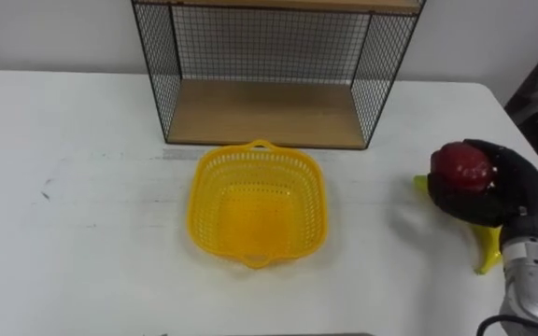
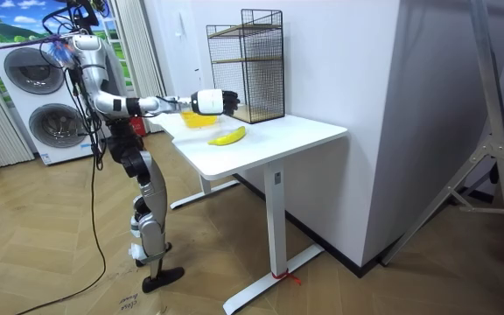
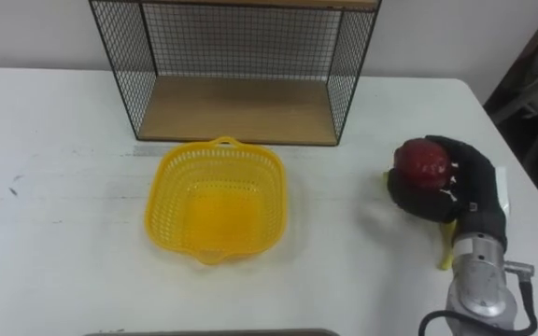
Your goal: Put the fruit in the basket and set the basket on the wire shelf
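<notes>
My right hand (image 1: 502, 191) (image 3: 456, 187) hovers over the table's right side, its dark fingers curled round a red apple (image 1: 462, 165) (image 3: 424, 161). A yellow banana (image 1: 487, 245) (image 3: 447, 245) lies on the table under that hand, mostly hidden by it. The yellow plastic basket (image 1: 258, 203) (image 3: 216, 199) stands empty at the table's middle, well to the left of the hand. Behind the basket stands the black wire shelf (image 1: 267, 75) (image 3: 236, 70) with a wooden bottom board. In the room view the right hand (image 2: 215, 101) reaches out over the banana (image 2: 227, 136).
The white table (image 1: 82, 187) (image 3: 54, 215) is bare on its left half. Its right edge runs close beside my right hand. I stand at the table's long front side, with washing machines (image 2: 24, 105) behind me in the room view.
</notes>
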Motion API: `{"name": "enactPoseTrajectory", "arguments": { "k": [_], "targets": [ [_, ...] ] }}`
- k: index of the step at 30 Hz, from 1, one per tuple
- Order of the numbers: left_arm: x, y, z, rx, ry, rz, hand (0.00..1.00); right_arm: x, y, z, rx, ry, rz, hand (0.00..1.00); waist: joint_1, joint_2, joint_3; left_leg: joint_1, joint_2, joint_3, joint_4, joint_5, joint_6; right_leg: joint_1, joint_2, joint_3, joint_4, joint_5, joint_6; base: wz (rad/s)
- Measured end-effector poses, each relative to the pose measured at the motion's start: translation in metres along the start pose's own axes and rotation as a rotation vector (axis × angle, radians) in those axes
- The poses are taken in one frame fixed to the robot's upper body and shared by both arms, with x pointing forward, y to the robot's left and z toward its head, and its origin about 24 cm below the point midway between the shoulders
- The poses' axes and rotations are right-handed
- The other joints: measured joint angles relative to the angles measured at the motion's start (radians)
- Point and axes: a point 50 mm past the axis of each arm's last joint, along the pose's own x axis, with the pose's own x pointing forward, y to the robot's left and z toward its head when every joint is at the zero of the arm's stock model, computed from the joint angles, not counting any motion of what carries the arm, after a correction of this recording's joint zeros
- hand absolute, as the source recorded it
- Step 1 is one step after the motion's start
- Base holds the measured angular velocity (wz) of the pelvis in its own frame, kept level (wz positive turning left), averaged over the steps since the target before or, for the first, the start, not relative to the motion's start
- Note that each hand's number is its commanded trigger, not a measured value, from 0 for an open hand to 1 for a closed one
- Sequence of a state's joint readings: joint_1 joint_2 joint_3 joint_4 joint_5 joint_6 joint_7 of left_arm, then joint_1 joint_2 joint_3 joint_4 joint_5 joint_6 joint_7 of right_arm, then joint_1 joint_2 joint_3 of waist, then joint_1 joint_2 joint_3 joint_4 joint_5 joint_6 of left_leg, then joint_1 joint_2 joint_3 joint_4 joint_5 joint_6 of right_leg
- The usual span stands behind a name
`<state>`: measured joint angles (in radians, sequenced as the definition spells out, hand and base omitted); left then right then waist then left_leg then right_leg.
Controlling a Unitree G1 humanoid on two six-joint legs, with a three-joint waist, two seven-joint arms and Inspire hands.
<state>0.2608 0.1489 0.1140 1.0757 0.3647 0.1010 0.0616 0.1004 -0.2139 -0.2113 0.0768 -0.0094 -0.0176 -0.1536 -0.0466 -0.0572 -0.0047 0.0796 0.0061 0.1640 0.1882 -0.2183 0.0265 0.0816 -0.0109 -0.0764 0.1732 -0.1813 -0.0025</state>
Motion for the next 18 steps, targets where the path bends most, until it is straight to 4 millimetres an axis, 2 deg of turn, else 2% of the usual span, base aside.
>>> {"name": "enactPoseTrajectory", "arguments": {
  "k": [4, 10, 14, 18],
  "targets": [
    [0.000, 0.001, -0.001, 0.014, -0.001, 0.001, 0.00, -0.003, 0.009, 0.019, 0.000, -0.084, 0.043, 1.00, -0.001, -0.003, -0.0010, -0.004, 0.001, 0.000, -0.003, 0.000, 0.000, -0.003, 0.000, -0.006, 0.000, 0.000, 0.000, 0.00],
    [0.000, 0.001, 0.003, 0.016, -0.023, -0.001, 0.00, -0.008, 0.019, 0.032, 0.013, -0.141, 0.119, 1.00, 0.002, -0.011, -0.0056, 0.000, 0.000, 0.001, -0.003, 0.000, 0.000, 0.008, 0.000, -0.005, -0.002, 0.000, 0.000, 0.01],
    [0.000, 0.000, 0.001, 0.018, -0.018, -0.004, 0.00, -0.010, 0.020, 0.048, -0.001, -0.208, 0.164, 1.00, 0.001, -0.008, -0.0033, -0.002, 0.001, -0.002, -0.002, 0.000, 0.000, 0.007, 0.000, -0.006, -0.001, 0.000, 0.000, 0.00],
    [0.000, -0.001, 0.001, 0.019, -0.016, -0.009, 0.00, -0.011, 0.022, 0.053, -0.010, -0.233, 0.218, 1.00, 0.003, -0.005, -0.0013, -0.002, 0.002, -0.002, -0.002, 0.000, 0.000, 0.005, 0.001, -0.005, 0.001, 0.000, 0.000, 0.00]
  ]
}}
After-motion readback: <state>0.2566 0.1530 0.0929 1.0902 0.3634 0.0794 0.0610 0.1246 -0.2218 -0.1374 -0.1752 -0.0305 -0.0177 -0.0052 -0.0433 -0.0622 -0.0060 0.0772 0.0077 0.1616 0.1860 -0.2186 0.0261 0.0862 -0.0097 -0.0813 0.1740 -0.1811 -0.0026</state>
